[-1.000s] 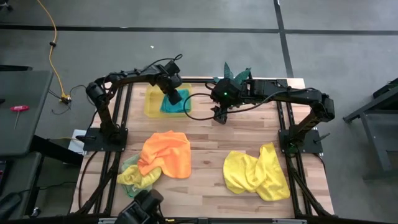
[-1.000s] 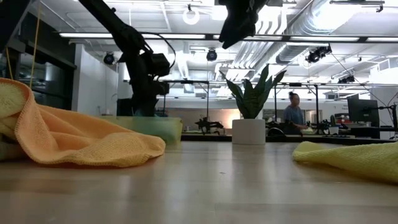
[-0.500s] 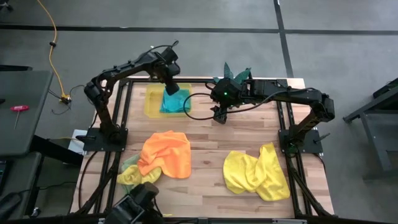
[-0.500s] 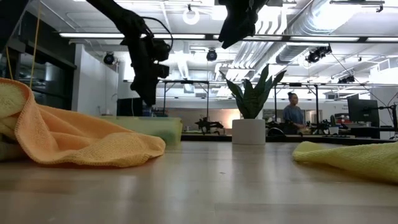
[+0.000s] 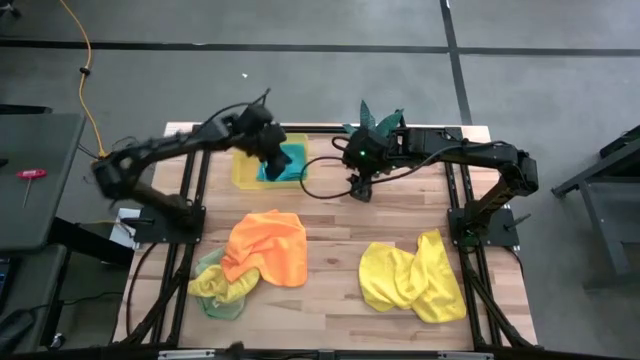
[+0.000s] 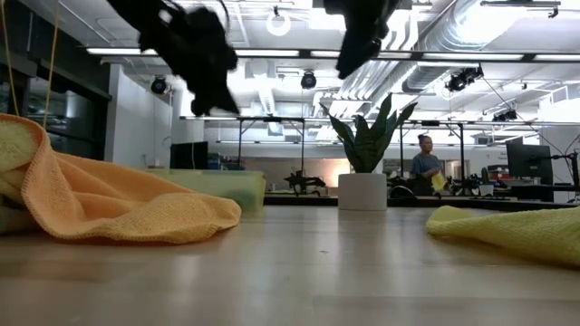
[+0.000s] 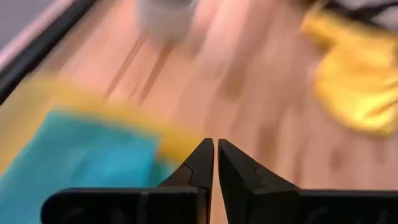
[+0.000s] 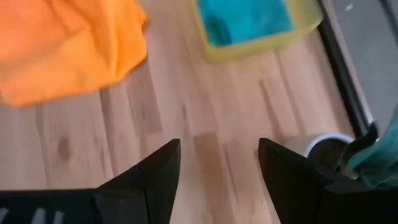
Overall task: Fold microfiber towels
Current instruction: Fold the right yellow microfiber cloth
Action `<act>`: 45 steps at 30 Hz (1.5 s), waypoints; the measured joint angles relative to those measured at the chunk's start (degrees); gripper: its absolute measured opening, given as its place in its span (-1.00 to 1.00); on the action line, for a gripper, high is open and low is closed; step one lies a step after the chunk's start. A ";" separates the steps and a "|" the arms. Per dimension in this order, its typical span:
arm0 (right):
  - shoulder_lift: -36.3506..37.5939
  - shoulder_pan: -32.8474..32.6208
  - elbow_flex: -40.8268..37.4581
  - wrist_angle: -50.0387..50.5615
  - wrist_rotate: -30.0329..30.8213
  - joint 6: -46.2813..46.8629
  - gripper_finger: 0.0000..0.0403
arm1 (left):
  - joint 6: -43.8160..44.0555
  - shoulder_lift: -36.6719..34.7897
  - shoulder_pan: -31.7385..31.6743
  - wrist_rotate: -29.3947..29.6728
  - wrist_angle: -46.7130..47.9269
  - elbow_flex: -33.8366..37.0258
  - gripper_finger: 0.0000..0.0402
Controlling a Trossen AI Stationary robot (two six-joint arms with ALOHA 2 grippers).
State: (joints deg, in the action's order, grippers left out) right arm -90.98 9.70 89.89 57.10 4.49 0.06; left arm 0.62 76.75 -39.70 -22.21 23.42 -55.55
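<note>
The table [image 5: 330,215] carries three lots of cloth: a yellow towel [image 5: 410,278] crumpled at the front right, an orange towel [image 5: 268,247] heaped at the front left over a light green towel [image 5: 218,300] and a bit of yellow, and a teal towel [image 5: 284,164] lying flat and squared in the bin [image 5: 245,165] at the back left – so one towel looks folded and stowed, four not yet. What has changed is the left arm: a second ago its gripper was down in the bin at the teal towel, half a second ago it had lifted to just above it, and now the left gripper [image 7: 215,163] is up clear of the bin and swinging off, blurred with motion, its fingers closed together with nothing between them. I take that as the put-away step finished and the arm freed for the next towel, most likely the orange heap close by. The right gripper [image 8: 219,167] has hardly moved – it hangs over the back middle of the table beside the plant pot [image 5: 372,128], fingers half open and holding nothing. Beyond the table a person [image 6: 426,163] stands in the room
</note>
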 joint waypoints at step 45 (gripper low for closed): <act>17.01 0.54 -45.75 16.91 -15.39 37.46 0.03 | 15.72 -25.22 28.81 18.85 -43.48 17.33 -1.00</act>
State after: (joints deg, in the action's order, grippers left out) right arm -73.97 10.24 44.15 74.01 -10.90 37.52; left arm 16.35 51.53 -10.89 -3.36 -20.06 -38.22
